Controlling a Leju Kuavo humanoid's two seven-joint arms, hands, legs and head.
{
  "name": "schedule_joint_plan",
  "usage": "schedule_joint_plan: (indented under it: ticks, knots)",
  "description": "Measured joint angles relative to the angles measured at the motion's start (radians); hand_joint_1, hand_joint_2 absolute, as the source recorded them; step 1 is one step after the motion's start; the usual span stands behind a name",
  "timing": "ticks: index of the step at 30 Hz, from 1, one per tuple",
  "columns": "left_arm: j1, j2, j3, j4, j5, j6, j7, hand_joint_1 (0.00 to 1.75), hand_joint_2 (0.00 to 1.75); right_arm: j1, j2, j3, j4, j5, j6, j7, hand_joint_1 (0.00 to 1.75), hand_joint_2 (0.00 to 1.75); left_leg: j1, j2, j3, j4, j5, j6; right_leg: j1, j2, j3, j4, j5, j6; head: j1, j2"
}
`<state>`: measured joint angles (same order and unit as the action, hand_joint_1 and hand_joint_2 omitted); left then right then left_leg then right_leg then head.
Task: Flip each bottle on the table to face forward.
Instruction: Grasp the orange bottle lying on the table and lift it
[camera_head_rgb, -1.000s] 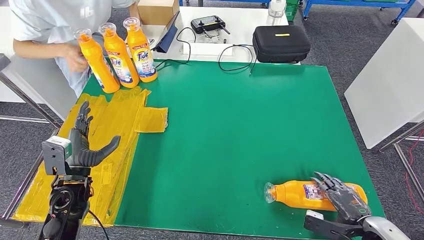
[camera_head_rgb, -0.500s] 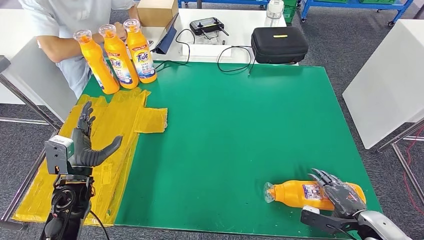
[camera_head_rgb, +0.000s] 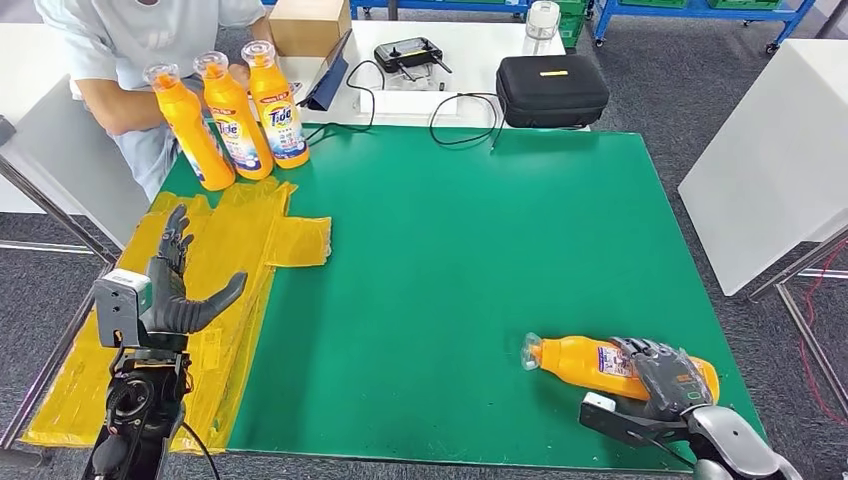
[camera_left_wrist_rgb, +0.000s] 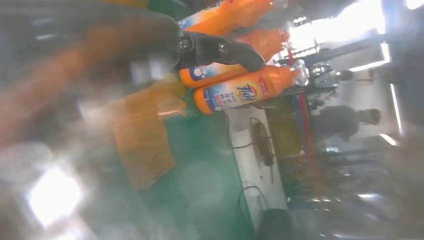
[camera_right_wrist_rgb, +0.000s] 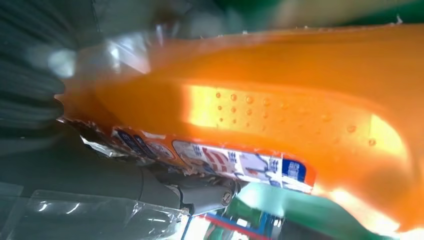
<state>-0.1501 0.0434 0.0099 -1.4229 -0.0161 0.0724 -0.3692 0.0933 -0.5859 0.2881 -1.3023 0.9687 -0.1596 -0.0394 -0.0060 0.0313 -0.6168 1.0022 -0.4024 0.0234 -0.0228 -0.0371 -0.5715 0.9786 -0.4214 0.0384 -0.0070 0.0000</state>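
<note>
Near table edge, right hand (camera_head_rgb: 668, 378) on lying bottle (camera_head_rgb: 585, 362), label (camera_right_wrist_rgb: 235, 161) visible up close

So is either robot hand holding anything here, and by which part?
The right robot hand grips the lying orange bottle around its labelled body, toward the base end. The left robot hand is open over the yellow sheet, holding nothing.

The tabletop (camera_head_rgb: 470, 250) is covered by a green mat, with yellow sheeting (camera_head_rgb: 225, 270) spread over its left part. Three orange bottles (camera_head_rgb: 235, 115) are stood upright at the far left corner, and one orange bottle (camera_head_rgb: 580, 362) is laid on its side near the front right corner.
</note>
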Motion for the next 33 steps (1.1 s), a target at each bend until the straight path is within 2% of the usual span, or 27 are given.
schedule_joint_plan:
  ticks: [2, 5, 11, 13, 17, 22, 28, 33]
  knots:
    - [0.000, -0.003, 0.000, 0.000, -0.005, 0.000, 0.006, 0.00, 1.75, -0.024, 0.050, 0.003, 0.011, 0.034, -0.044, -0.021, 1.75, 1.75, 0.000, 0.001, -0.001, 0.000, 0.001, -0.001, 0.001, 0.001, -0.001, 0.000, 0.001, -0.001, 0.000, 0.000]
    - [-0.005, -0.009, -0.003, 0.000, -0.013, -0.002, 0.015, 0.00, 1.75, -0.062, 0.133, 0.017, 0.023, 0.078, -0.061, -0.022, 1.75, 1.75, 0.001, 0.001, -0.002, 0.000, 0.004, -0.002, 0.002, 0.002, -0.003, 0.000, 0.003, -0.001, -0.001, 0.000]
    - [-0.013, -0.015, -0.008, 0.000, -0.019, -0.010, 0.024, 0.00, 1.75, -0.105, 0.233, 0.027, 0.038, 0.070, -0.074, -0.055, 1.75, 1.75, 0.003, -0.003, -0.006, 0.000, 0.006, -0.002, 0.004, -0.001, -0.004, 0.001, 0.002, 0.000, -0.001, 0.000]
    - [-0.015, -0.016, -0.014, 0.000, -0.023, -0.017, 0.028, 0.00, 1.75, -0.114, 0.279, 0.019, 0.040, 0.006, -0.101, -0.098, 1.75, 1.75, 0.003, -0.003, -0.008, 0.000, 0.006, -0.002, 0.004, -0.001, -0.005, 0.001, 0.002, 0.000, -0.001, 0.000]
    - [-0.017, -0.016, -0.049, -0.001, -0.049, -0.070, 0.045, 0.00, 1.75, -0.132, 0.405, -0.019, 0.017, -0.230, -0.163, -0.204, 1.75, 1.75, 0.003, -0.005, -0.010, 0.000, 0.006, -0.002, 0.004, -0.002, -0.008, 0.001, 0.002, 0.000, -0.001, 0.000]
    - [-0.049, -0.009, -0.162, -0.001, -0.137, -0.158, 0.091, 0.00, 1.75, -0.169, 0.536, -0.058, -0.048, -0.440, -0.208, -0.273, 1.75, 1.75, 0.002, -0.007, -0.012, 0.000, 0.007, -0.003, 0.003, -0.005, -0.009, 0.001, 0.002, 0.000, -0.001, 0.000]
    - [-0.108, -0.006, -0.322, 0.002, -0.137, -0.223, 0.138, 0.00, 1.75, -0.182, 0.633, -0.072, -0.103, -0.529, -0.261, -0.322, 1.75, 1.75, 0.001, -0.008, -0.013, 0.000, 0.007, -0.002, 0.002, -0.005, -0.009, 0.001, 0.002, 0.000, 0.000, 0.000]
    - [-0.130, -0.004, -0.394, 0.002, -0.096, -0.256, 0.147, 0.00, 1.75, -0.182, 0.672, -0.072, -0.120, -0.566, -0.265, -0.347, 1.74, 1.75, 0.001, -0.009, -0.013, 0.000, 0.007, -0.002, 0.002, -0.005, -0.010, 0.001, 0.002, 0.000, 0.000, 0.000]
